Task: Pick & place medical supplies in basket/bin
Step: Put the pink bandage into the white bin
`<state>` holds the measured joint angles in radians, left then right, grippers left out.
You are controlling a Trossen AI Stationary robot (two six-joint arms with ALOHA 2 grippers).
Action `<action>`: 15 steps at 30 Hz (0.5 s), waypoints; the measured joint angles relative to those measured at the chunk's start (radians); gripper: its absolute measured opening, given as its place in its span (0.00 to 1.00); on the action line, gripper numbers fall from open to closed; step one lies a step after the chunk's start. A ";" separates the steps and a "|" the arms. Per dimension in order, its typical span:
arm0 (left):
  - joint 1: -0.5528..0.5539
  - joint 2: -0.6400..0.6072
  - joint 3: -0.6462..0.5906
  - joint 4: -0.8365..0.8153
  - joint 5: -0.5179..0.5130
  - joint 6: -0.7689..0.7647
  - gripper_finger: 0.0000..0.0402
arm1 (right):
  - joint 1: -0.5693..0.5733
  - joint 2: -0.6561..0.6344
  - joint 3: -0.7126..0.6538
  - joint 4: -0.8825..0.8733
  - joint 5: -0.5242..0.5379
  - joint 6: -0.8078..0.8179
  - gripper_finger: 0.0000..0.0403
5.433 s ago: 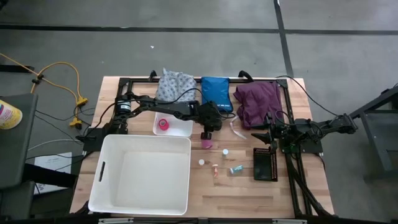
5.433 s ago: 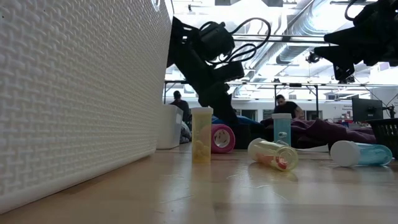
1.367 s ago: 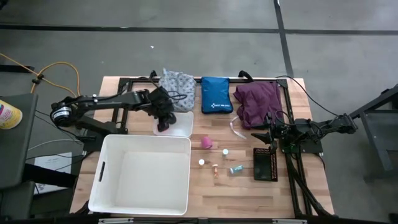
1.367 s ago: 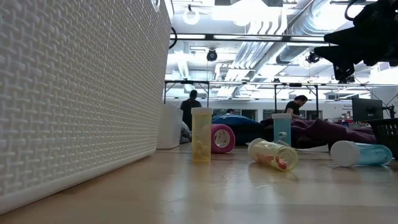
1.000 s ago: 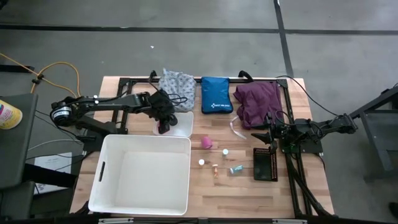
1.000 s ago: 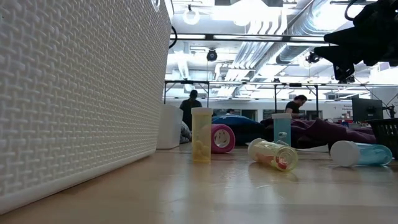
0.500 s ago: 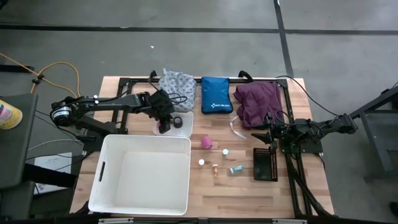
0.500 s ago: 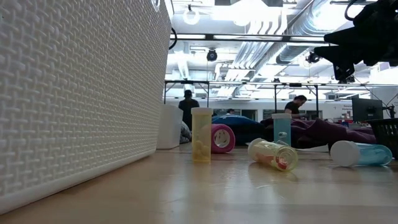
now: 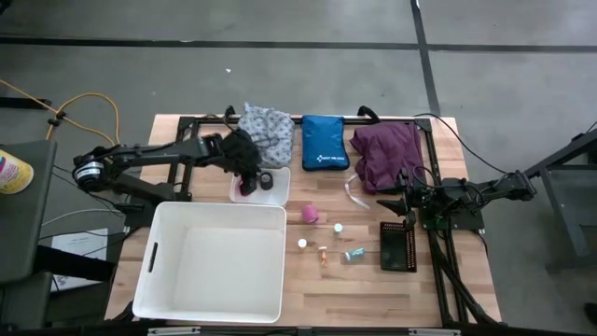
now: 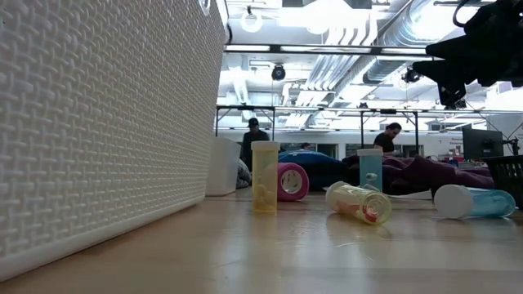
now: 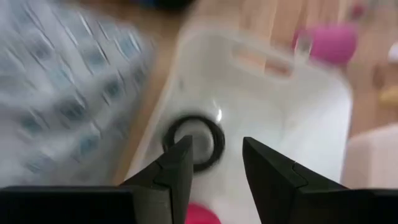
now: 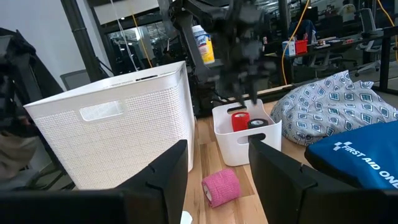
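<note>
Released since a second ago, a black tape roll [image 9: 267, 179] now lies in the small white bin [image 9: 277, 194] near the surface's far edge, beside a pink roll [image 9: 246, 188]. Left claw [image 9: 250, 177] hovers above, parted and empty. Right claw [image 9: 404, 203] waits parted near the right edge. Another pink roll [image 9: 309, 216] and vials [image 9: 338, 227] lie mid-surface; the big basket [image 9: 211, 261] looks empty.
</note>
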<state>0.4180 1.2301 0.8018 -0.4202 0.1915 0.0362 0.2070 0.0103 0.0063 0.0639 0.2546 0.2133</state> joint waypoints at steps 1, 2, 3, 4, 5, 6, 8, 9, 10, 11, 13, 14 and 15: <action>0.004 -0.011 0.014 0.001 0.000 0.008 0.33 | 0.000 0.000 0.000 0.000 0.000 0.000 0.39; 0.008 -0.021 0.027 0.001 -0.002 0.014 0.33 | 0.000 0.000 0.000 0.000 0.000 0.000 0.39; 0.012 -0.030 0.039 0.001 -0.004 0.019 0.33 | 0.000 0.000 0.000 0.000 0.000 0.000 0.39; 0.014 -0.038 0.050 0.001 -0.006 0.020 0.33 | 0.000 0.000 0.000 0.000 0.000 0.000 0.39; 0.014 -0.043 0.060 0.001 -0.007 0.022 0.33 | 0.000 0.000 0.000 0.000 0.000 0.000 0.39; 0.014 -0.045 0.066 0.004 -0.008 0.023 0.33 | 0.000 0.000 0.000 0.000 0.000 0.000 0.39; 0.014 -0.045 0.073 0.001 -0.008 0.023 0.33 | 0.000 0.000 0.000 0.000 0.000 0.000 0.39; 0.013 -0.045 0.073 -0.001 -0.009 0.023 0.33 | 0.000 0.000 0.000 0.000 0.000 0.000 0.39; 0.011 -0.043 0.073 -0.001 -0.010 0.022 0.33 | 0.000 0.000 0.000 0.000 0.000 0.000 0.39; 0.009 -0.040 0.073 0.001 -0.010 0.020 0.33 | 0.000 0.000 0.000 0.000 0.000 0.000 0.39; 0.006 -0.038 0.073 -0.001 -0.010 0.019 0.33 | 0.000 0.000 0.000 0.000 0.000 0.000 0.39; 0.004 -0.038 0.073 -0.001 -0.010 0.020 0.33 | 0.000 0.000 0.000 0.000 0.000 0.000 0.39; 0.003 -0.038 0.073 0.003 -0.010 0.020 0.33 | 0.000 0.000 0.000 0.000 0.000 0.000 0.39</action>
<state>0.4208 1.1923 0.8749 -0.4169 0.1814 0.0563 0.2071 0.0101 0.0063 0.0637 0.2546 0.2132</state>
